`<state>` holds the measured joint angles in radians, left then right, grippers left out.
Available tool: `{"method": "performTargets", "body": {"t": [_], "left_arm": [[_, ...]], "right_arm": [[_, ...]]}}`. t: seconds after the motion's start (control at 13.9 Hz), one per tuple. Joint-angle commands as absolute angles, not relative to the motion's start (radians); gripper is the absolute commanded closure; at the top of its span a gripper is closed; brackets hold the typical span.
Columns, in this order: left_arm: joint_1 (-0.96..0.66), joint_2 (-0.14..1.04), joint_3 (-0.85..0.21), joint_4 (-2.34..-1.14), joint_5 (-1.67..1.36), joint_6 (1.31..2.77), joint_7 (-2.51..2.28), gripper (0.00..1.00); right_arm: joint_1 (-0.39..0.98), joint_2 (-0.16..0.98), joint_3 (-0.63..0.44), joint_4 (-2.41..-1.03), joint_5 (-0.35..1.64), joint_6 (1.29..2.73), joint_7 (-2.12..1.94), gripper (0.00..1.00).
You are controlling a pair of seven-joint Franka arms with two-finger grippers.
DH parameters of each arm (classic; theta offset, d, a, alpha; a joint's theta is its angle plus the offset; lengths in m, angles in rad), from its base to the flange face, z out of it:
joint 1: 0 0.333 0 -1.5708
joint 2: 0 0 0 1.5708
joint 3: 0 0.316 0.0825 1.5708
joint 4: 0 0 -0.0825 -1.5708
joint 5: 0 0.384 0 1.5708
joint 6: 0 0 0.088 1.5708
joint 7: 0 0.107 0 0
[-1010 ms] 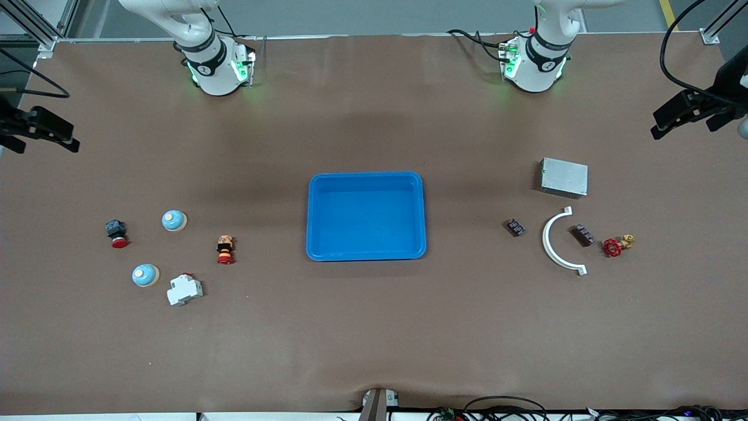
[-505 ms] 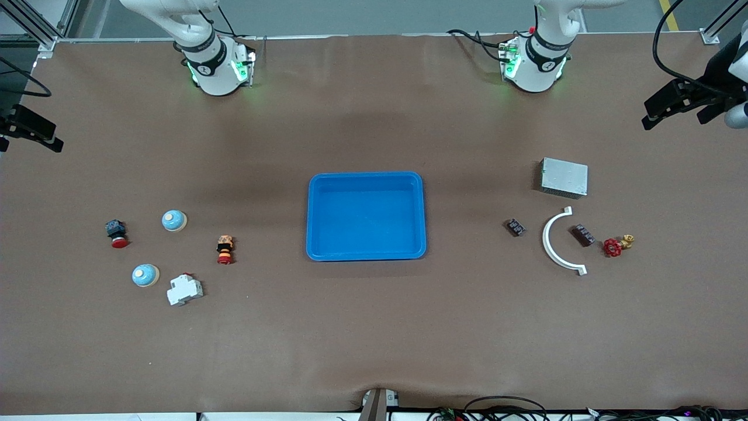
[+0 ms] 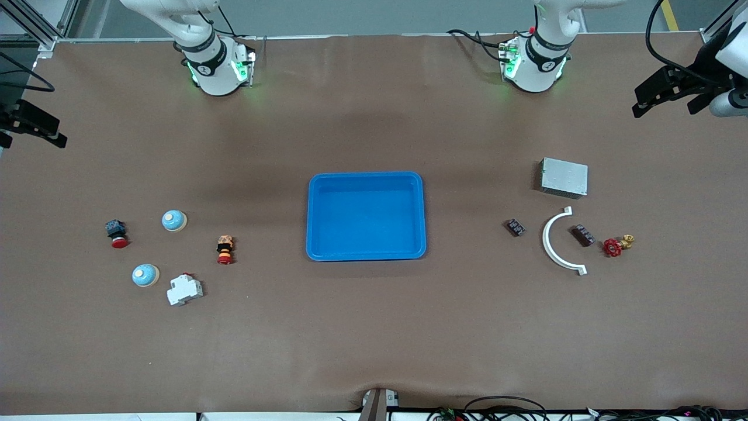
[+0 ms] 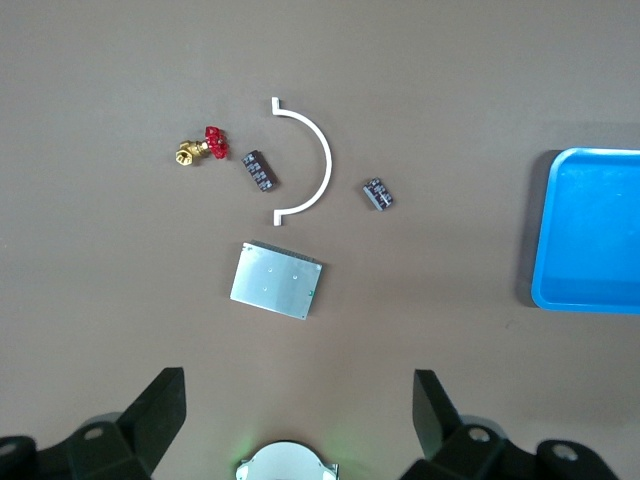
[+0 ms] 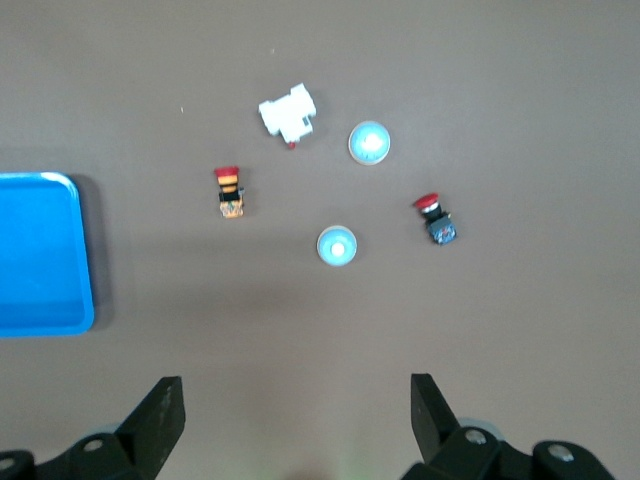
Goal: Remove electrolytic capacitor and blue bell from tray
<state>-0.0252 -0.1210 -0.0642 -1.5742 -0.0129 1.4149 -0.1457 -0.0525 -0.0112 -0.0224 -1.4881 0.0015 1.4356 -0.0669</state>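
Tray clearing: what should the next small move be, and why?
Probably none beyond parking both arms: the tray holds nothing, two blue bells sit on the table toward the right arm's end, and the left pincer and right pincer hang open over the table's ends.

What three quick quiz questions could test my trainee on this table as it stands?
1. True or false: the tray holds a bell.
2. Multiple choice: the grey box lies (A) toward the left arm's end, (B) in the tray, (C) beside the white breaker.
3. Fill in: the number of blue bells on the table is ___.

Key:
1. False. The tray is empty; one bell and the other bell sit on the table toward the right arm's end.
2. A.
3. Two.

Both pincers, left and right, are open and high over the table's ends.
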Motion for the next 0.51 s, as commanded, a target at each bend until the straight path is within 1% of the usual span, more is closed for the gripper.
{"method": "performTargets", "body": {"t": [0.0, 0.22, 0.43], "left_arm": [[-0.014, -0.143, -0.063, -1.586, -0.025, 1.390, -0.147, 0.00], [-0.012, -0.135, -0.054, -1.572, -0.020, 1.391, -0.132, 0.00], [-0.014, -0.104, -0.055, -1.517, 0.020, 1.391, -0.135, 0.00]], "right_arm": [[-0.057, 0.008, -0.020, -1.467, 0.012, 1.405, -0.064, 0.00], [-0.064, 0.014, -0.021, -1.459, 0.011, 1.417, -0.064, 0.00], [-0.060, 0.014, -0.021, -1.459, 0.012, 1.408, -0.063, 0.00]]}}
